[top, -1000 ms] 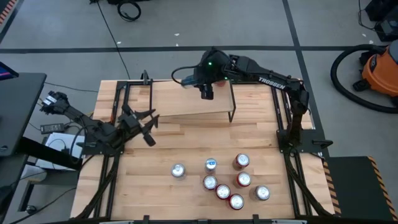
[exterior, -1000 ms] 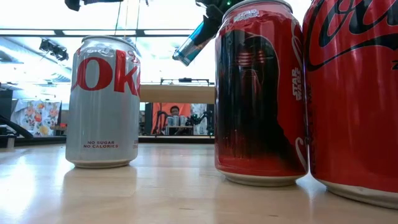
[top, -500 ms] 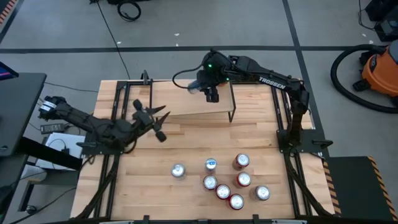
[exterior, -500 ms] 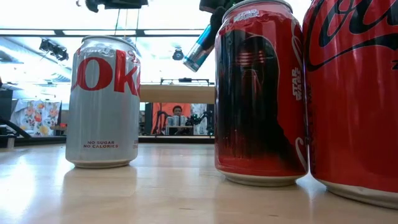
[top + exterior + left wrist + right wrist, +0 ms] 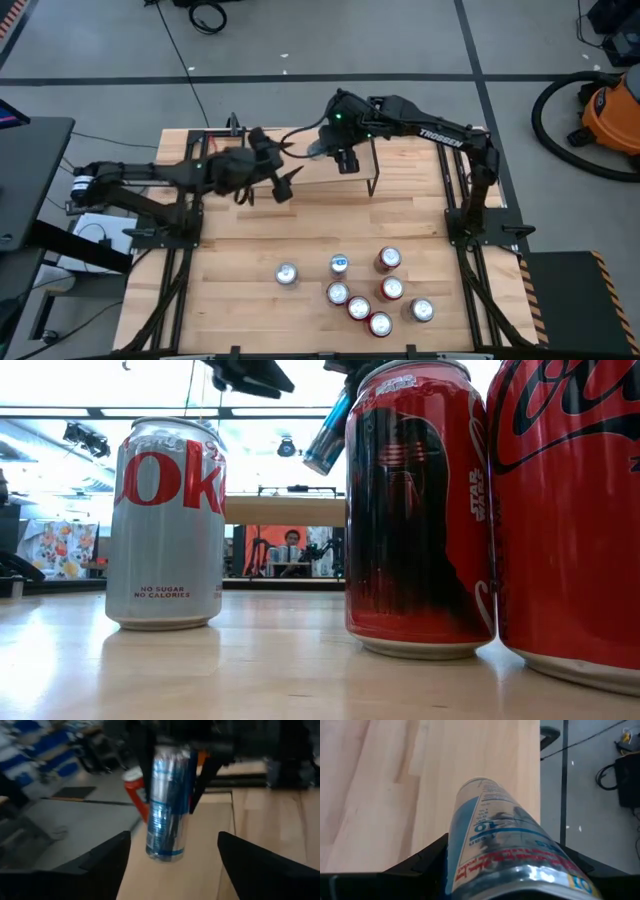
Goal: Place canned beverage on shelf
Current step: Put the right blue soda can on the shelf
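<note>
Slim can: we see the blue-and-silver can clamped in the right gripper, hanging tilted above the shelf; not yet set down.
Why tilted: we judge the arm carries it by the side, so the base must swing level before it can stand on the board.
Right gripper: closed around the can body, fingers on either side in its own wrist view.
Left gripper: the left gripper is spread wide, holding nothing, reaching over the near edge of the shelf just beside the can.
Why there: we guess it comes to steady or take over the can; its camera faces the can squarely.
Other cans: the cluster of cans stands upright on the table, well apart from the shelf, likely waiting their turn.
Risk: the two grippers are close; a bump could knock the can loose.
</note>
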